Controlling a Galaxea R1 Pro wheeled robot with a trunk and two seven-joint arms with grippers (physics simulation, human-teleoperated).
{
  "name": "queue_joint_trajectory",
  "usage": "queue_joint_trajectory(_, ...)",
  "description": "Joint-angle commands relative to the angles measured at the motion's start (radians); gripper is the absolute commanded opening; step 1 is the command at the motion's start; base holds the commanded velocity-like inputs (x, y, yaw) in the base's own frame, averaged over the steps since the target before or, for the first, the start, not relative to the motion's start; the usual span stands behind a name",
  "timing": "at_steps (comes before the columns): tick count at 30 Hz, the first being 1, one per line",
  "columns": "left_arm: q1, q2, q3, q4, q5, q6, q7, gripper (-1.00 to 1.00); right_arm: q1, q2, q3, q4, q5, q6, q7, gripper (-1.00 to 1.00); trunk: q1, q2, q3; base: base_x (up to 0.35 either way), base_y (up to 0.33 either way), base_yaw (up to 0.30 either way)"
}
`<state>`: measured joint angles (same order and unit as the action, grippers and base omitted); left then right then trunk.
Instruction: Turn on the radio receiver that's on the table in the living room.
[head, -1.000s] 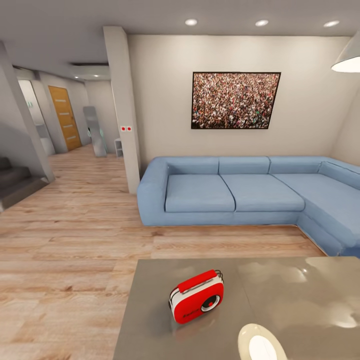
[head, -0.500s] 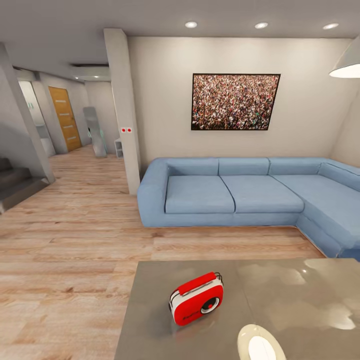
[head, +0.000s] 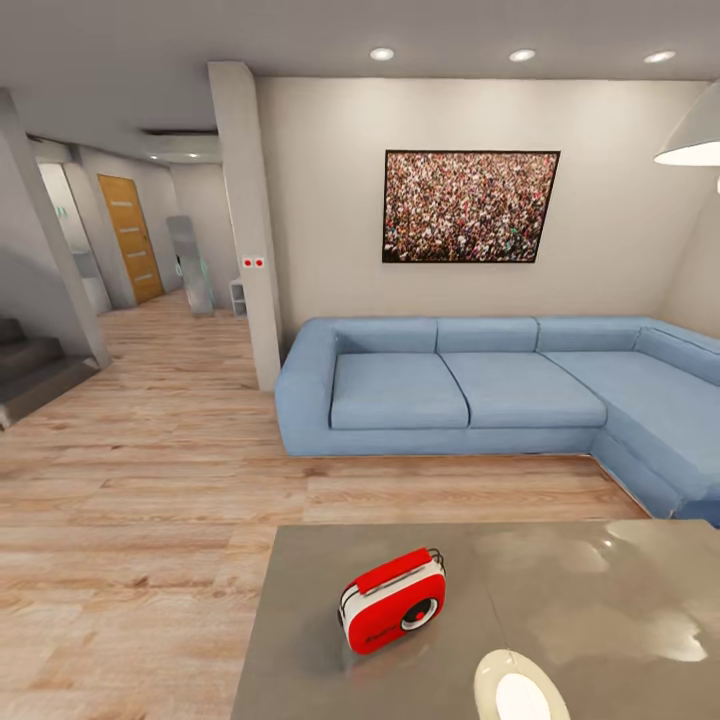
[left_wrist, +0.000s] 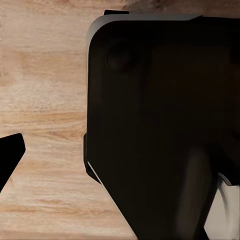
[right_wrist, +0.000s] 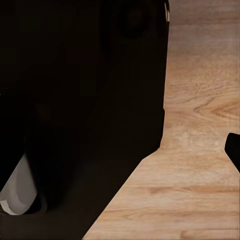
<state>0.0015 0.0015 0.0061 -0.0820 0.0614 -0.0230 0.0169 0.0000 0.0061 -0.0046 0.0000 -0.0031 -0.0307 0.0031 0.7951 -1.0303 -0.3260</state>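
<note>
Radio (head: 394, 601) stands tilted near table (head: 620, 610) edge; a clumsy reach could knock it off. Both grippers' spread can't be told; wrist views too dark.

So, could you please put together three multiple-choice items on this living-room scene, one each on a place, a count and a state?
1. Where is the radio receiver?
A. on the sofa
B. on the table
C. on the floor

2. How many ceiling spotlights are lit?
A. one
B. three
C. five

3. How does the radio stand?
A. upright, dial outward
B. flat on its face
C. upside down

Answers:
1 B: it rests on the grey-brown table.
2 B: three glow above the sofa.
3 A: its red top is uppermost and its dial faces the camera.
</note>
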Motion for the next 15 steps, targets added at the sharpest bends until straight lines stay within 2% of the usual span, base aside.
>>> queue_joint_trajectory(1,0.000,0.000,0.000,0.000,0.000,0.000,0.000,1.00,0.000,0.000,0.000,0.000,0.000,0.000,0.000,1.00,-0.004,0.007,0.003,0.000,0.000,0.000)
queue_joint_trajectory(15,0.000,0.000,0.000,0.000,0.000,0.000,0.000,1.00,0.000,0.000,0.000,0.000,0.000,0.000,0.000,1.00,-0.058,0.105,0.047,0.000,0.000,0.000)
